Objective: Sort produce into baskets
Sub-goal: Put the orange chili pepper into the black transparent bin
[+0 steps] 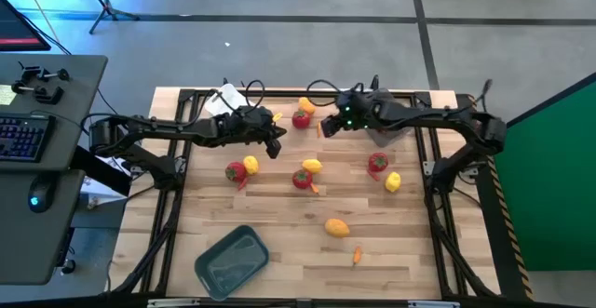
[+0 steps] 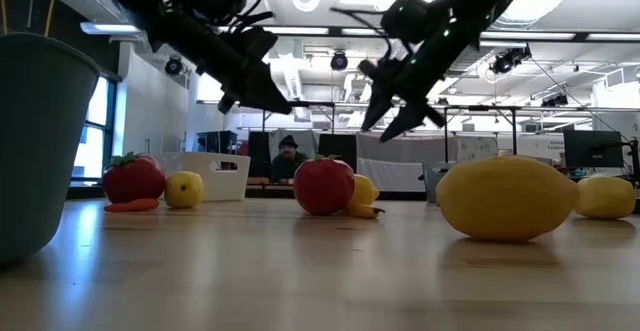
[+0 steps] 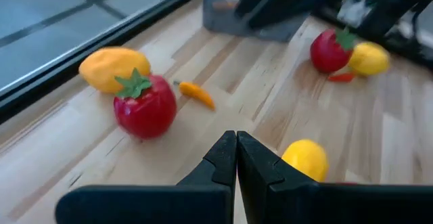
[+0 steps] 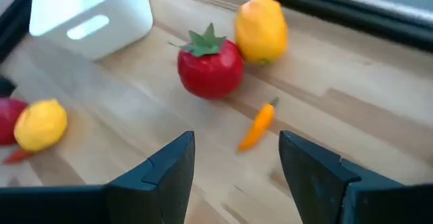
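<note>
My left gripper (image 1: 275, 147) is shut and empty, above the table's middle, also seen in its wrist view (image 3: 237, 158). My right gripper (image 1: 325, 127) is open and empty (image 4: 233, 158), hovering over a thin orange piece (image 4: 258, 125) that lies on the wood. Just past it, a red fruit with a green top (image 4: 211, 65) and a yellow-orange fruit (image 4: 260, 26) rest on the table near the far edge. More red and yellow fruits (image 1: 302, 178) lie mid-table. The white basket (image 1: 229, 98) stands at the far left, the dark grey basket (image 1: 386, 129) under my right arm, and the grey-blue basket (image 1: 231, 257) near the front left.
A red and yellow pair (image 1: 241, 168) lies left of centre, another pair (image 1: 384, 170) at the right. A yellow-orange oval (image 1: 336, 226) and a small orange piece (image 1: 358, 254) lie toward the near edge. A person (image 2: 287, 156) sits beyond the far edge.
</note>
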